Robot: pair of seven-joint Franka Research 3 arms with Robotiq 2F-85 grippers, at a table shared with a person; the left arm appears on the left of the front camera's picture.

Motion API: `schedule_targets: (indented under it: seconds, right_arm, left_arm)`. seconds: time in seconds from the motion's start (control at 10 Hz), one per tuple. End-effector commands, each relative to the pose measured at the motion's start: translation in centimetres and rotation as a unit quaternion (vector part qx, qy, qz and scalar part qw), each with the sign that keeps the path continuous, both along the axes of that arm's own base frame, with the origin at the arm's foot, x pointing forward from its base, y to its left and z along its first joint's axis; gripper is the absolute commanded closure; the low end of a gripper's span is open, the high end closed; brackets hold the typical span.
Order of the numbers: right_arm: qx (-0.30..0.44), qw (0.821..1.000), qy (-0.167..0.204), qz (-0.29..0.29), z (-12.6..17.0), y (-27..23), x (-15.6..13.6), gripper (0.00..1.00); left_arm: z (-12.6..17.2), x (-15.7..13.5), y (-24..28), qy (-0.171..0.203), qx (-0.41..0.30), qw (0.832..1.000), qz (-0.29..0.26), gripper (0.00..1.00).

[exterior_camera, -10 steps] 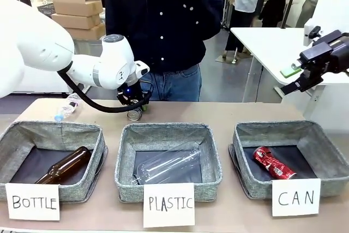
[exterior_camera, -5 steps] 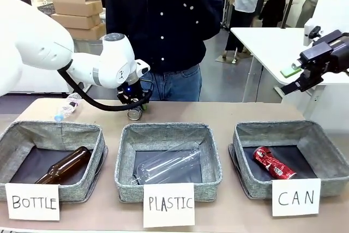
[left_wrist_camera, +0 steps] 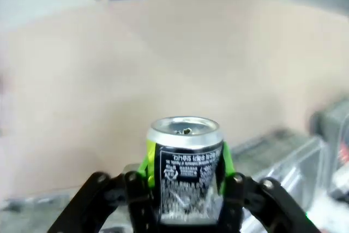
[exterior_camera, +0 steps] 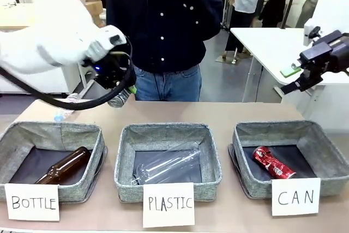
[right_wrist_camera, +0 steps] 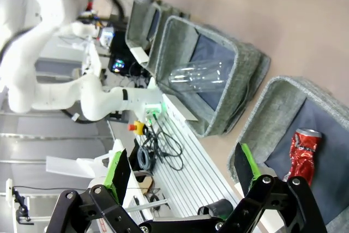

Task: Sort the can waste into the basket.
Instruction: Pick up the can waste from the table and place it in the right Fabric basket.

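Lifted now, the can (left_wrist_camera: 188, 159) sits pinched in the left fingers (left_wrist_camera: 145, 159); grip seems low and may slip before the basket (exterior_camera: 289, 129); right fingers (right_wrist_camera: 244, 166) splayed.

Three baskets stand in a row on the table (exterior_camera: 229, 113). The BOTTLE basket (exterior_camera: 82, 129) is at the left with a glass bottle (exterior_camera: 65, 166) in it. The PLASTIC basket (exterior_camera: 163, 129) is in the middle, holding a plastic bottle (exterior_camera: 169, 165). The CAN basket (exterior_camera: 272, 126) is at the right, holding one can (exterior_camera: 274, 162). Behind the BOTTLE basket a small plastic bottle (exterior_camera: 61, 114) lies on the table. A second can (exterior_camera: 119, 100) sits between the left gripper (exterior_camera: 116, 94)'s fingers (left_wrist_camera: 146, 156), above the table's far side.
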State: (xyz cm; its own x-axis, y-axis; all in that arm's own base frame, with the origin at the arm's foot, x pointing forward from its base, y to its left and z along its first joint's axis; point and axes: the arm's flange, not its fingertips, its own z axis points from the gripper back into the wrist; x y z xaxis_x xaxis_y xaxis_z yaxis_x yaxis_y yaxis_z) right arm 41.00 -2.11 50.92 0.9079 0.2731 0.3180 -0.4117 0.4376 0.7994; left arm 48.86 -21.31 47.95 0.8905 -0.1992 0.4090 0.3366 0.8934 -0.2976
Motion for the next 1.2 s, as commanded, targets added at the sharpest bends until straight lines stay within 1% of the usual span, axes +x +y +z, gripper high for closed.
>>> schedule_targets:
  seconds: [0.0, 0.1, 0.2, 0.3, 0.6, 0.7, 0.8, 0.9, 1.0, 1.1]
  right_arm:
    - [-0.002, 1.000, -0.003, 0.001, 0.0, -0.1, 0.1, 0.00]
    - [-0.002, 1.000, -0.003, 0.001, 0.0, -0.1, 0.1, 0.00]
    - [-0.002, 1.000, -0.003, 0.001, 0.0, -0.1, 0.1, 0.00]
    - [-0.002, 1.000, -0.003, 0.001, 0.0, -0.1, 0.1, 0.00]
    - [-0.002, 1.000, -0.003, 0.001, 0.0, -0.1, 0.1, 0.00]
    - [0.000, 1.000, 0.001, 0.000, -0.1, 0.0, 0.0, 0.00]
    - [-0.019, 0.998, -0.032, -0.051, 3.6, -2.0, -0.6, 0.00]
    - [-0.041, 0.990, -0.091, -0.097, 7.3, -5.6, -1.8, 0.00]
    - [-0.042, 0.980, -0.127, -0.147, 10.2, -10.0, -3.7, 0.00]
    - [-0.040, 0.968, -0.151, -0.196, 11.7, -14.6, -6.0, 0.00]
  left_arm:
    - [-0.3, -10.0, 9.9, -0.001, -0.102, 0.975, -0.200, 1.00]
    - [-1.0, -13.7, 10.8, -0.022, -0.121, 0.955, -0.271, 1.00]
    - [-2.1, -15.6, 11.4, -0.060, -0.122, 0.954, -0.267, 1.00]
    - [3.0, -10.0, 1.6, -0.025, -0.085, 0.986, -0.139, 1.00]
    - [3.0, -10.0, 1.6, -0.025, -0.085, 0.986, -0.139, 1.00]
    - [2.1, -12.3, 3.4, -0.039, -0.103, 0.980, -0.167, 0.51]
    - [0.9, -11.0, -1.6, -0.032, -0.160, 0.954, -0.252, 0.51]
    - [0.3, -10.6, -7.9, -0.054, -0.186, 0.928, -0.320, 0.51]
    - [-0.1, -11.4, -14.3, -0.068, -0.196, 0.901, -0.380, 0.51]
    - [-0.6, -13.0, -20.3, -0.095, -0.179, 0.877, -0.435, 0.51]
